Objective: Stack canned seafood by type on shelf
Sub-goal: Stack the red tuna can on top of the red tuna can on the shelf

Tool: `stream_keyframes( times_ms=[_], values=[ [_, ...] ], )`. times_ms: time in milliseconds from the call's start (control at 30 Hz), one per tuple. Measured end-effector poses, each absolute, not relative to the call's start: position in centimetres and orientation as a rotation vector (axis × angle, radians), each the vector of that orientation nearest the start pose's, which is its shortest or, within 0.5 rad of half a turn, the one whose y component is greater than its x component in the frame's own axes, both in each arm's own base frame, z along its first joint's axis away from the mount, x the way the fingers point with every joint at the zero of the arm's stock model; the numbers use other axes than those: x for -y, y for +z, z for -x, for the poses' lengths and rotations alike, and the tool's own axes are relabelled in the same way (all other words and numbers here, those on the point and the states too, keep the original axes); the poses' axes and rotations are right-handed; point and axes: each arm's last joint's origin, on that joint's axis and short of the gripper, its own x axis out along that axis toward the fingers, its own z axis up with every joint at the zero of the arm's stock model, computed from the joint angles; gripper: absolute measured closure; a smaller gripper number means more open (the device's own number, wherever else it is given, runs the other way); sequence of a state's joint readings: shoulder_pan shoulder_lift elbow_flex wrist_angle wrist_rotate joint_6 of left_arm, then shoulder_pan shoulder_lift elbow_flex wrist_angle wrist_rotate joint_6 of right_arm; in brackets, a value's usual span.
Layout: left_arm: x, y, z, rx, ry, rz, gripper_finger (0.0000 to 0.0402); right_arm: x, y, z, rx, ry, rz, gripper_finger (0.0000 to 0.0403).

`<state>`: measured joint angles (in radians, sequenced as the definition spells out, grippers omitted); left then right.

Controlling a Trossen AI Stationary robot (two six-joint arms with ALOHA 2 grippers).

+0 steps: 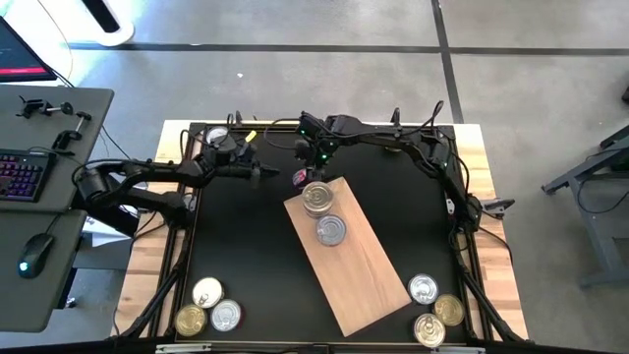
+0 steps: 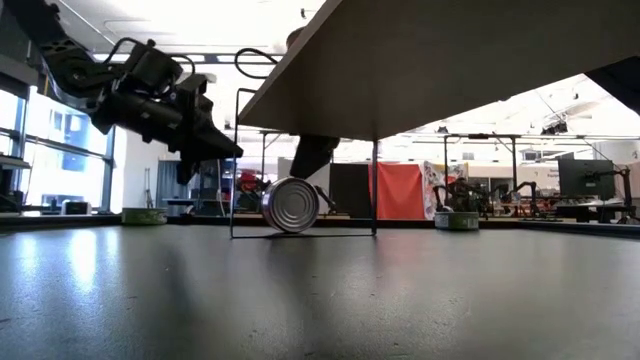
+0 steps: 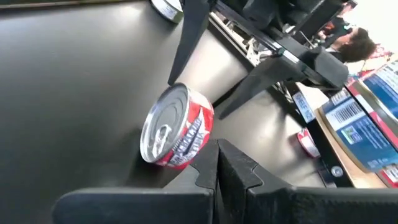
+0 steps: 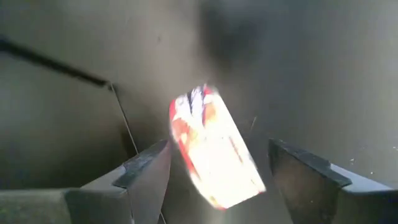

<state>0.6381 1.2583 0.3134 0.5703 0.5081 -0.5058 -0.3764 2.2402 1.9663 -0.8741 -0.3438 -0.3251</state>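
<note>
**Red tin on its edge by the board's far corner**

Risk first. A red-labelled tin (image 3: 177, 127) stands on its rim on the black table (image 1: 246, 256), just off the far end of the wooden board (image 1: 359, 265). It could roll at the slightest nudge, either away across the table or against the board's edge. A finger brushing it before the grip is square would be enough to set it going. In my judgement it is not yet on the shelf, and a round side offers little to pinch.

Right gripper (image 4: 217, 171): fingers spread wide, one either side of the tin, with a clear gap on both sides. It holds nothing and touches nothing that I can see. From above, this gripper (image 1: 316, 157) hangs over the tin's spot at the board's far corner.

Left gripper (image 1: 280, 175): fingers pressed together, empty, tip pointing toward the tin from close by but apart from it. From table height it (image 2: 225, 150) hovers above the surface.

On the board: two tins near its far end, a stack (image 1: 316, 199) and a silver-lidded one (image 1: 331, 231) just beside it. Three more tins (image 1: 208, 309) wait at the near left corner, three (image 1: 434, 313) at the near right.
</note>
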Motion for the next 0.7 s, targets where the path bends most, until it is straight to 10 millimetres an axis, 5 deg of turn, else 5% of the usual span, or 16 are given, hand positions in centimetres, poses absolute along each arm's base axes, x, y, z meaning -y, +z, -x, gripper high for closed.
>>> stream_keyframes(
  times_ms=[567, 700],
  values=[
    [-11.5, 15.7, -18.6, -0.277, 0.215, 0.712, 0.0401, 16.3, 19.8, -45.1, -1.091, 0.175, -0.074, 0.0145],
    [-11.6, 15.7, -18.5, -0.277, 0.217, 0.711, 0.0402, 16.3, 19.7, -45.1, -1.095, 0.169, -0.075, 0.0172]
  ],
)
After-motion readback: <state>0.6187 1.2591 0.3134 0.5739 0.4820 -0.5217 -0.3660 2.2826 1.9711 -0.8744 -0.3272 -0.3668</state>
